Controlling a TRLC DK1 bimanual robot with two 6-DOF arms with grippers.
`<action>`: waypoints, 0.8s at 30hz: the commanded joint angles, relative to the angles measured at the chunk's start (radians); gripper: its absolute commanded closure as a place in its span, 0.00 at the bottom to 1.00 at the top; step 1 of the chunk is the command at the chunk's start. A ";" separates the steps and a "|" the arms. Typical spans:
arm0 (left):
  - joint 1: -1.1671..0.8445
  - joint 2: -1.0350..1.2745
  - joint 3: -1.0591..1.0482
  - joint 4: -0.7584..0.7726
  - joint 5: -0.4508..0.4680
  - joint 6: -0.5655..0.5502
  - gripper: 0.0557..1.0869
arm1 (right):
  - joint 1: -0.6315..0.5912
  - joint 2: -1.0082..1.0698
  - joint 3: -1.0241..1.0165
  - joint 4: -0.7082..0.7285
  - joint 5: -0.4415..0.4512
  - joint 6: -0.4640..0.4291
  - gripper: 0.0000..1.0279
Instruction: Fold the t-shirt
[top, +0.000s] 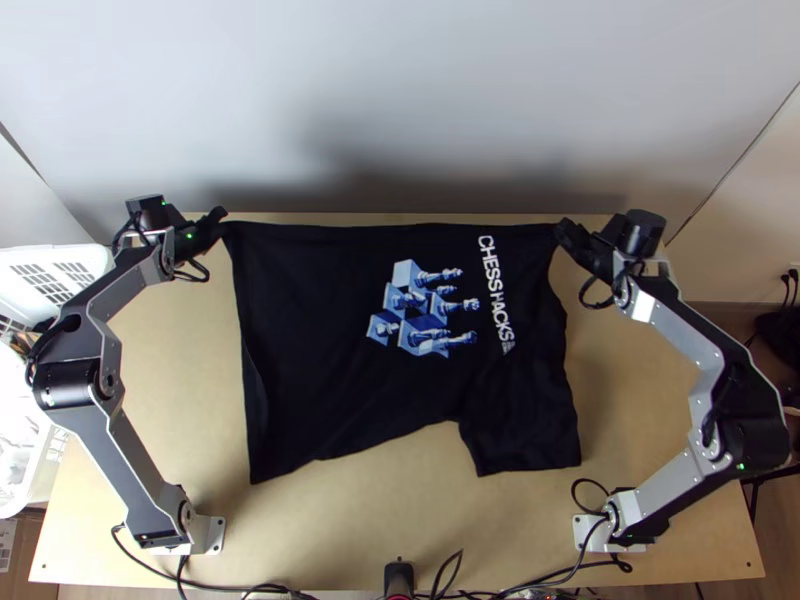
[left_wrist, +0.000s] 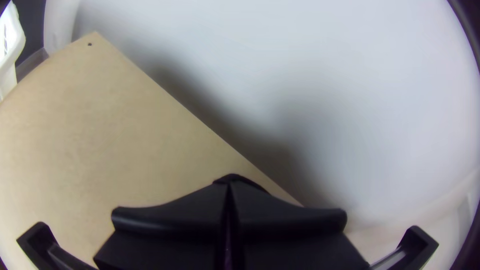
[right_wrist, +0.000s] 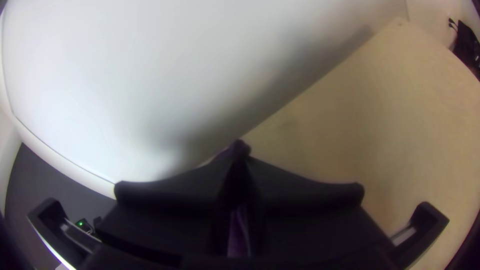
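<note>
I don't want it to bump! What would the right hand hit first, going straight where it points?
Probably the white wall behind the table. It shows just beyond the right hand. How steeply the hand tips down is hard to tell, so the table might come first.

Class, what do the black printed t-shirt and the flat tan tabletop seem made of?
The black printed t-shirt: soft matte knit, perhaps cotton, by its limp, rippled edges.
The flat tan tabletop: probably smooth wood, by its faintly mottled colour.
</note>
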 joint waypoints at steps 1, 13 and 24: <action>0.027 0.075 0.099 -0.014 -0.139 0.052 0.97 | 0.030 0.088 0.084 -0.024 0.024 0.008 0.89; 0.001 -0.173 0.145 -0.333 -0.065 0.092 0.04 | 0.032 -0.146 0.176 -0.435 0.018 -0.072 0.04; -0.042 -0.701 -0.256 -0.855 -0.007 0.390 0.05 | -0.043 -0.548 -0.175 -0.989 -0.018 -0.057 0.05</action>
